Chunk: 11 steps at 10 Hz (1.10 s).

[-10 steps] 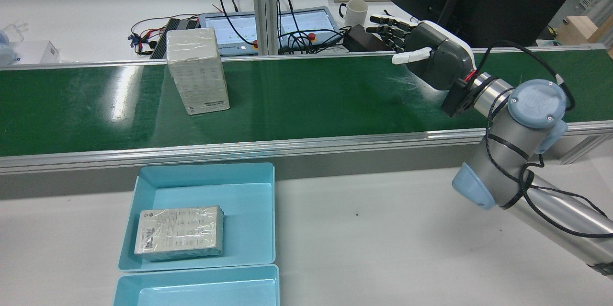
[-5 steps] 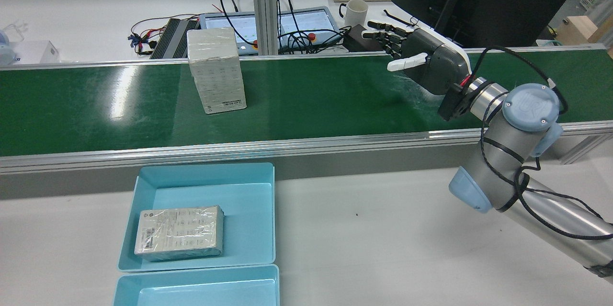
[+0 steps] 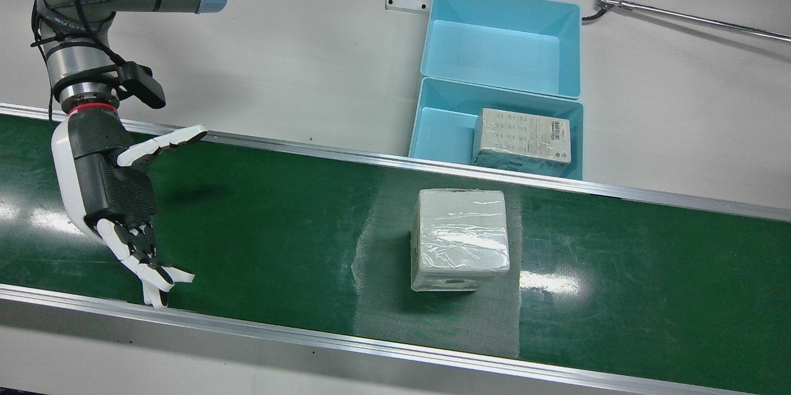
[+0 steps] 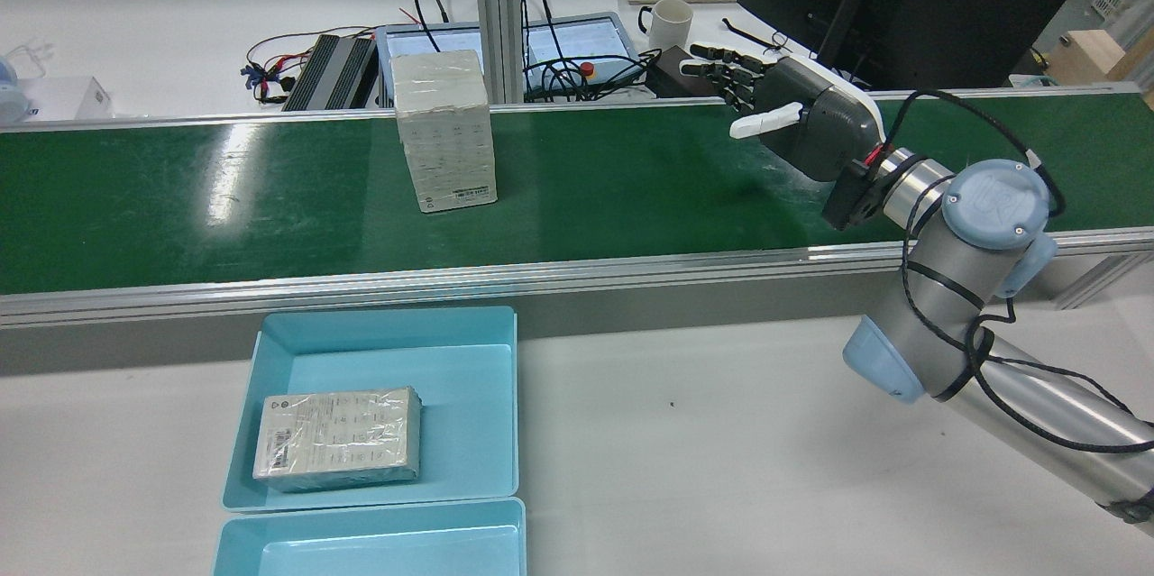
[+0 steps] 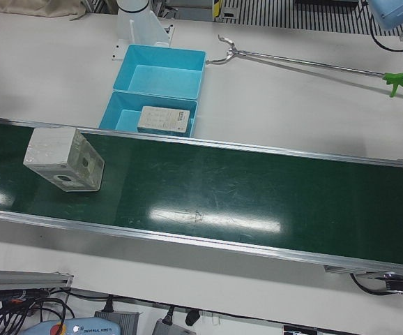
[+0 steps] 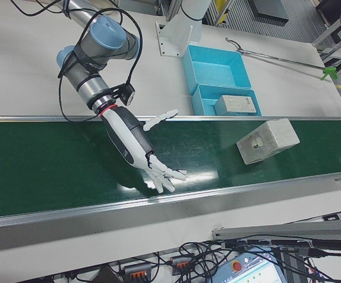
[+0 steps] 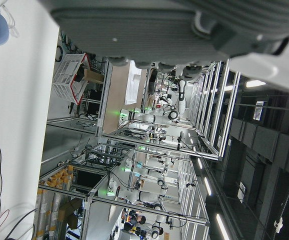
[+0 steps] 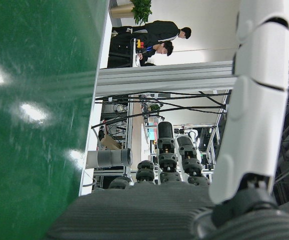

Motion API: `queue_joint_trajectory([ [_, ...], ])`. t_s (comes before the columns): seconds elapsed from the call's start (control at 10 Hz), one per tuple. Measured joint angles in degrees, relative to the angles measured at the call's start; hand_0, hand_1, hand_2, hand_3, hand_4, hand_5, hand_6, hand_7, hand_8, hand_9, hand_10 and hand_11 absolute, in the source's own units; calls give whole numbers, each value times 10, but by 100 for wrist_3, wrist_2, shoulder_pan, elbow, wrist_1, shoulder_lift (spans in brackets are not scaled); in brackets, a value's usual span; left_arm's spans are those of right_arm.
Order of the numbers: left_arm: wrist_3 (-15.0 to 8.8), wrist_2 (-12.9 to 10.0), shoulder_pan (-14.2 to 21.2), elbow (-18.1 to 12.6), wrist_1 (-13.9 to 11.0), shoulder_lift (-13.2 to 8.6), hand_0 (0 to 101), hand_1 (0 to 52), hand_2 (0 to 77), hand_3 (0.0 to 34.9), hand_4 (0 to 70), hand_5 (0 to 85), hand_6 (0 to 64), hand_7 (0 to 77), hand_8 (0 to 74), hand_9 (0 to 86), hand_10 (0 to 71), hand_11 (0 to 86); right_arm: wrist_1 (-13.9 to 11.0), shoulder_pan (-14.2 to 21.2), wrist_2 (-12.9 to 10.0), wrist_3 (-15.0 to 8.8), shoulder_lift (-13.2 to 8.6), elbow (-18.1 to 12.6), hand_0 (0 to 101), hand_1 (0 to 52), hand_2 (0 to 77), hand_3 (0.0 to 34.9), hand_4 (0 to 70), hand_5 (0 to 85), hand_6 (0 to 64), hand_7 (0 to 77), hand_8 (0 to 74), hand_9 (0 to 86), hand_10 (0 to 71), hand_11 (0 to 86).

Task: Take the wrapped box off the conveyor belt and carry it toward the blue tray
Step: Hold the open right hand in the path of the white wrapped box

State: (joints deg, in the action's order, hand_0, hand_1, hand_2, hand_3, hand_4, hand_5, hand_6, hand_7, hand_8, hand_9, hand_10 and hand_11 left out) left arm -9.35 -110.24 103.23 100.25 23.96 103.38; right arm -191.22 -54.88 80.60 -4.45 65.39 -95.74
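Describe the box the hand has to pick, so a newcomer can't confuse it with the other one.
Find the green conveyor belt across the station. The wrapped box stands upright on it, alone, pale grey under shiny film, apart from the open right hand. Its lookalike lies flat inside a blue tray beside the belt; the target is the only box on the green.

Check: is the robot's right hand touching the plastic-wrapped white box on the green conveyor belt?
Apart. The front view shows bare belt between the open right hand and the wrapped box.
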Motion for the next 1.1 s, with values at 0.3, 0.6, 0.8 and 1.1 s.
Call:
queue_joint_trajectory([
  [0.3, 0, 0, 0, 0, 0, 0, 0, 0, 5, 0, 0, 11, 5, 5, 5, 5, 5, 5, 3, 24, -8, 11, 7, 1, 464, 109, 82, 0, 98, 120, 82, 213, 49, 71, 5, 11],
  [0.6, 0, 0, 0, 0, 0, 0, 0, 0, 5, 0, 0, 11, 5, 5, 5, 5, 5, 5, 3, 5, -3, 29, 8, 2, 465, 125, 120, 0, 125, 136, 82, 213, 60, 65, 5, 11],
  [0.8, 0, 0, 0, 0, 0, 0, 0, 0, 11, 0, 0, 11, 5, 5, 5, 5, 5, 5, -1, -16, -1, 36, 8, -1, 464, 125, 120, 0, 147, 136, 104, 251, 82, 104, 5, 11],
  [1.1, 0, 0, 0, 0, 0, 0, 0, 0, 11, 0, 0, 11, 5, 5, 5, 5, 5, 5, -8, -36, 6, 39, 9, -5, 464, 120, 104, 0, 158, 142, 104, 251, 82, 98, 5, 11],
])
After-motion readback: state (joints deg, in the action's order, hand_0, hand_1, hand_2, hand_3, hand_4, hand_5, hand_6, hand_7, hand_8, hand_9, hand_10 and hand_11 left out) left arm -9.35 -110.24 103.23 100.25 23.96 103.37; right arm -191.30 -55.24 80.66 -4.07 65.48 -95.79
